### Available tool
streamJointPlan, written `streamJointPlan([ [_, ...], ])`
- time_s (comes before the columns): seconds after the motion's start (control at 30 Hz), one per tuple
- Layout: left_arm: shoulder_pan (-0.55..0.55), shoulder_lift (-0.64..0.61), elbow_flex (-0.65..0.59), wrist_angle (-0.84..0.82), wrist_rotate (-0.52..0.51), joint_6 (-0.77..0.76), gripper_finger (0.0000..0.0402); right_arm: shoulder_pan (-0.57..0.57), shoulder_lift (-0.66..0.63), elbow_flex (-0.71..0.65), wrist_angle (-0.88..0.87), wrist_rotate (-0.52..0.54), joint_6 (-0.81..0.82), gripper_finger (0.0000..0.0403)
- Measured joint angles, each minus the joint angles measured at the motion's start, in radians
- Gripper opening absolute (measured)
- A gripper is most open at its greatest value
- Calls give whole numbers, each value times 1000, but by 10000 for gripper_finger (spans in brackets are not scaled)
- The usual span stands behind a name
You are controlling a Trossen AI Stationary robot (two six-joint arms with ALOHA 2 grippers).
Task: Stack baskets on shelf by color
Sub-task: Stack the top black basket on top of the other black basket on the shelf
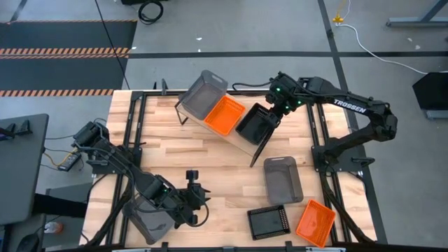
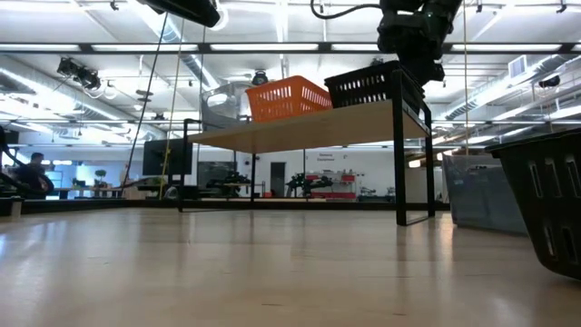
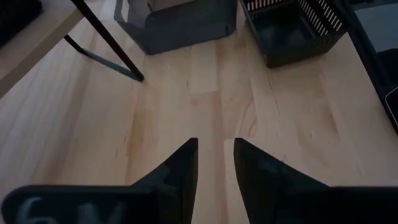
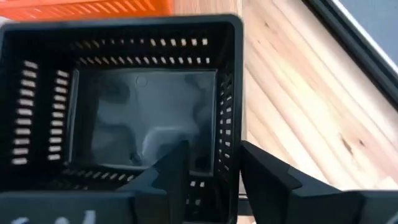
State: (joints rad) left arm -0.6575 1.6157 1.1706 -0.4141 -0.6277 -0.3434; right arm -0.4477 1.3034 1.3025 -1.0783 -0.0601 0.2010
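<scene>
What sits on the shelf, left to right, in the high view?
Grey basket → orange basket → black basket, with the right gripper at its far rim.
</scene>
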Motion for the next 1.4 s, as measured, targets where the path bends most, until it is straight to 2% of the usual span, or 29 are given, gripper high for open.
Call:
streamJointPlan([
  [0.23, 2, 0, 0, -1, 0, -4, 110, -2, -55, 1, -1, 40, -21, 178],
  [0.43, 16, 0, 0, -1, 0, -6, 110, -2, -56, 0, -10, 98, -21, 180],
  [0.73, 16, 0, 0, -2, 1, -12, 110, -2, -9, -62, 9, 97, -59, 179],
  [0.9, 17, 0, 0, -2, 1, -12, 110, -2, -5, -63, 25, 85, -72, 179],
  [1.07, 17, 0, 0, -2, 1, -12, 110, 8, -5, -63, 39, 20, -68, 179],
  [1.4, 17, 0, 0, -2, 1, -12, 110, 50, -4, -63, 53, 13, -62, 179],
])
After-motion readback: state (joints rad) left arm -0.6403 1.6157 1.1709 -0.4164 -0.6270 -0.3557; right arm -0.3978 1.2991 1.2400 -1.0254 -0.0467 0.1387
